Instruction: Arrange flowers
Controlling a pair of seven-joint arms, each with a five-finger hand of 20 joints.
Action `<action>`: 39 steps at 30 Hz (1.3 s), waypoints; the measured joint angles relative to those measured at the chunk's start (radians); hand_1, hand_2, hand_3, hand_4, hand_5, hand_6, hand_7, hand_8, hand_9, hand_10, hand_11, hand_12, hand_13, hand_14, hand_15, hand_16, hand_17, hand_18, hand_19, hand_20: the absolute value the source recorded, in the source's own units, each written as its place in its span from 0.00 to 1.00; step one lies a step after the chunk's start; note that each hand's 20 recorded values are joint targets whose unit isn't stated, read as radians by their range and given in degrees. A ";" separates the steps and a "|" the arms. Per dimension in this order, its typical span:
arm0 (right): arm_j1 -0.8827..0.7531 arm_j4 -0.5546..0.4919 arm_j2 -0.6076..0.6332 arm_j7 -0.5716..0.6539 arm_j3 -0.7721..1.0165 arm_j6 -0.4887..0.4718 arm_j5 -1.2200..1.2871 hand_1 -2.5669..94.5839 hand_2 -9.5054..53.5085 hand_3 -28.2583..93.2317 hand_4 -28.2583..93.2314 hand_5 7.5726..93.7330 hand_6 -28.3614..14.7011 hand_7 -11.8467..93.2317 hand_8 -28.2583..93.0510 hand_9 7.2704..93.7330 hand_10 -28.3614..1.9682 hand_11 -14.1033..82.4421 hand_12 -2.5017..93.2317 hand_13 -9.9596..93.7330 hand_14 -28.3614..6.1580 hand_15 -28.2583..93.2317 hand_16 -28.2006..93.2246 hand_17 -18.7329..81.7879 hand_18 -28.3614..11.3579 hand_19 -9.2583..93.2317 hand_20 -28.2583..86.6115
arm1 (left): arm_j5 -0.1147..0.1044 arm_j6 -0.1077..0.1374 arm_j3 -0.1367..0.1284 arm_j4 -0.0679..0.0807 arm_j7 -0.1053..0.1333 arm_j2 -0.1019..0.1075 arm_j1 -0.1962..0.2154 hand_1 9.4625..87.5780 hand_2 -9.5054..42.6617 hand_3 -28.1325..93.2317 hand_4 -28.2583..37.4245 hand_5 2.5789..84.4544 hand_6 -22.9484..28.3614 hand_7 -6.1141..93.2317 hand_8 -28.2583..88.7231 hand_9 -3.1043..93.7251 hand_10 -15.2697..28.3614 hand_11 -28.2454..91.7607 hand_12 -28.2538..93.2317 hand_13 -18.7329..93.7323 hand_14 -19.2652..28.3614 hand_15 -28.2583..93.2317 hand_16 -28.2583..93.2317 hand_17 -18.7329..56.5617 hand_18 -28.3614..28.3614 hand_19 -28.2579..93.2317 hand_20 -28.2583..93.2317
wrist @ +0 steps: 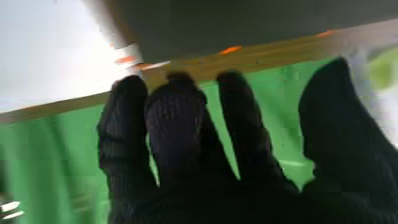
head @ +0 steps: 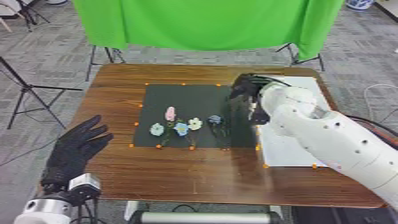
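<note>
While the right hand (head: pixel 249 85) holds straight fingers spread near the black mat's (head: pixel 191 92) upper right, the left hand (head: pixel 73 150) hangs open, lower left.

No readable print, as far as I can tell.

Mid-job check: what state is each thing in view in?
Left robot hand: open
Right robot hand: open, fingers extended
Pink flower: lying on the mat
Leftmost pale flower: lying
Blue flower: lying
White flower: lying
Dark blue flower: lying
Black mat: flat
White sheet: flat
Green cloth: hanging
</note>
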 measured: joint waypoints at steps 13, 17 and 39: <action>0.104 0.081 0.208 0.118 -0.029 -0.001 0.023 0.17 0.25 1.00 0.05 0.34 0.57 0.27 0.12 0.35 0.31 0.25 0.17 0.71 0.46 0.98 0.30 0.46 0.08 1.00 0.42 | 0.000 0.001 0.015 0.000 0.003 0.003 -0.015 0.19 0.28 0.92 0.13 0.44 0.66 0.21 0.16 0.39 0.80 0.45 0.30 0.40 0.98 0.65 0.14 0.13 0.92 0.73 0.18; 0.081 0.113 0.201 0.133 0.011 -0.028 0.032 0.17 0.25 1.00 0.05 0.34 0.58 0.28 0.12 0.35 0.32 0.25 0.17 0.71 0.45 0.98 0.30 0.46 0.08 1.00 0.42 | 0.000 0.000 0.019 0.000 0.003 0.002 -0.019 0.19 0.28 0.92 0.13 0.44 0.66 0.21 0.16 0.39 0.80 0.45 0.30 0.40 0.98 0.65 0.14 0.13 0.92 0.73 0.18; 0.004 0.209 0.084 0.158 0.078 -0.269 -0.059 0.37 0.06 0.98 0.00 0.45 0.61 0.32 0.10 0.57 0.55 0.39 0.16 0.76 0.62 0.94 0.30 0.49 0.18 1.00 0.38 | 0.000 -0.001 0.023 0.006 0.003 -0.002 -0.032 0.19 0.28 0.92 0.13 0.44 0.66 0.21 0.15 0.39 0.80 0.45 0.30 0.40 0.98 0.65 0.14 0.13 0.92 0.73 0.18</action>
